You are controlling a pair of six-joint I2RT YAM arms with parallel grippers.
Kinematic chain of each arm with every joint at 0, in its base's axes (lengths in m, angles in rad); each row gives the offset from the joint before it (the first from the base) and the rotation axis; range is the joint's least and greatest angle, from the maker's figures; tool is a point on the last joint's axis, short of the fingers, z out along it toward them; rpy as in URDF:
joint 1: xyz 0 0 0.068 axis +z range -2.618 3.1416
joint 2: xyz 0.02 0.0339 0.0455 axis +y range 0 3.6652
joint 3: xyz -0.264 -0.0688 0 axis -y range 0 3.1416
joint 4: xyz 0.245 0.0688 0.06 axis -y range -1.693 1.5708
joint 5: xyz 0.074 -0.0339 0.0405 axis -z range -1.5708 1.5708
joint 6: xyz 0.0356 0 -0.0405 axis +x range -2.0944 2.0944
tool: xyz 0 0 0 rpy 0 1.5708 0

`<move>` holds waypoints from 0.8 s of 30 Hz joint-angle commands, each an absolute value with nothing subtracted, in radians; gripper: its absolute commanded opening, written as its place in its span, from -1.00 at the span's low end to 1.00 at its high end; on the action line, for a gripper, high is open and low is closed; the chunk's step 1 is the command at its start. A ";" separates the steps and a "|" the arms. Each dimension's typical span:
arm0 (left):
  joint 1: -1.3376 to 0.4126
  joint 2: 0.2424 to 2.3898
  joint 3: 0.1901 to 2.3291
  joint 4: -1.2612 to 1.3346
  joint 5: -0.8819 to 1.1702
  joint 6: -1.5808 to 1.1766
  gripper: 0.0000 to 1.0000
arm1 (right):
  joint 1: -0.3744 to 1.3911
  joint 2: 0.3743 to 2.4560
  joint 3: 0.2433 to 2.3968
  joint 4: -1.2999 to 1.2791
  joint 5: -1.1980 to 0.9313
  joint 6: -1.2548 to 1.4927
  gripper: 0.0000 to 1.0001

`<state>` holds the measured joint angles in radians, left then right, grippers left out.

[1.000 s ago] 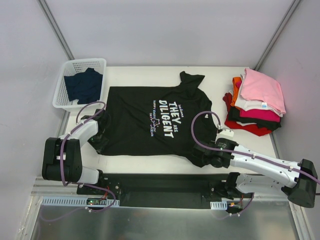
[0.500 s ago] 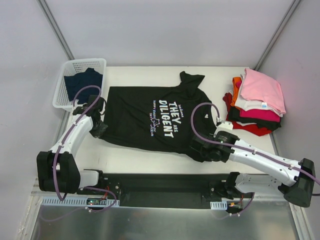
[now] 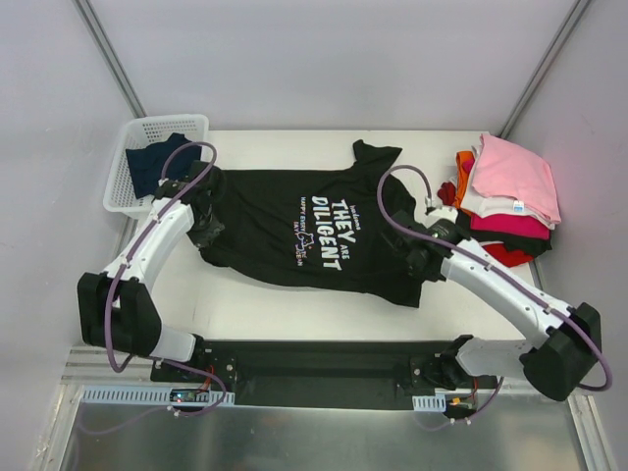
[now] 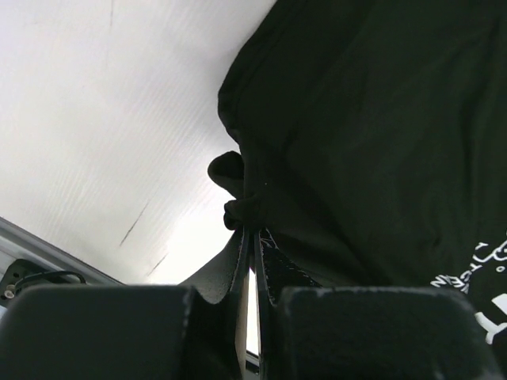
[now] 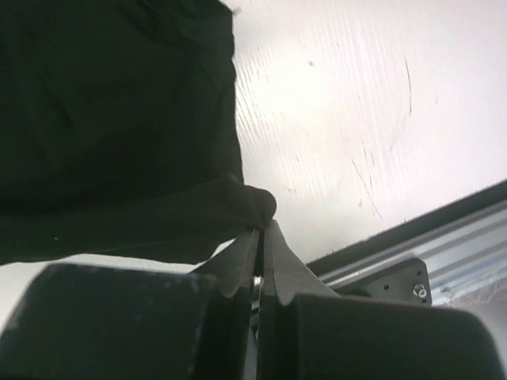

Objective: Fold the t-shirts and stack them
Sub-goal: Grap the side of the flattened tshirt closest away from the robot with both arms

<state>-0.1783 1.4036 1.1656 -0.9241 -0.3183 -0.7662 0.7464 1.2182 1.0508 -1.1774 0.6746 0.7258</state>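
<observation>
Task item: black t-shirt (image 3: 294, 231), spread print side up across the middle of the white table (image 3: 285, 145). White lettering (image 3: 329, 231) on the chest. One end of the cloth pokes out toward the far edge. Rumpled and gathered at the two near corners, each of which is in a gripper.

Left gripper (image 3: 203, 218): at the shirt's left edge, pressed together on the cloth. Left wrist view: fingers (image 4: 223, 275) closed to a thin slit, with a small bunched knot of black cloth pinched at the tips. Rest of the shirt falls away to the right of the pinch, bare table to the left.

Right gripper (image 3: 420, 261): at the shirt's right near corner, likewise clamped tight. Right wrist view: fingers (image 5: 281, 267) meet, nipping a rolled fold of black cloth at the tips. Shirt body to the left of the pinch, bare table to the right.

Stack of folded t-shirts (image 3: 500, 211): at the far right of the table, just beyond the right arm's wrist. Pink shirt (image 3: 515, 175) on top, with white, magenta, red and orange layers showing below.

White basket (image 3: 137, 130): at the far left corner, just beside the left arm's wrist. Holds a dark navy shirt (image 3: 157, 167).
</observation>
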 commanded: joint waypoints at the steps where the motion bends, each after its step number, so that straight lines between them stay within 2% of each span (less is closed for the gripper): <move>1: -0.196 1.468 1.270 -0.969 -0.350 -0.753 -1.00 | 0.651 1.273 1.144 -1.057 0.614 0.509 -0.99; 13: -0.206 1.689 1.452 -1.008 -0.448 -0.742 -1.00 | 0.427 1.457 1.278 -0.927 0.489 0.313 -0.99; 24: -0.180 1.835 1.549 -1.035 -0.483 -0.750 -1.00 | 0.304 1.600 1.379 -0.851 0.370 0.189 -0.99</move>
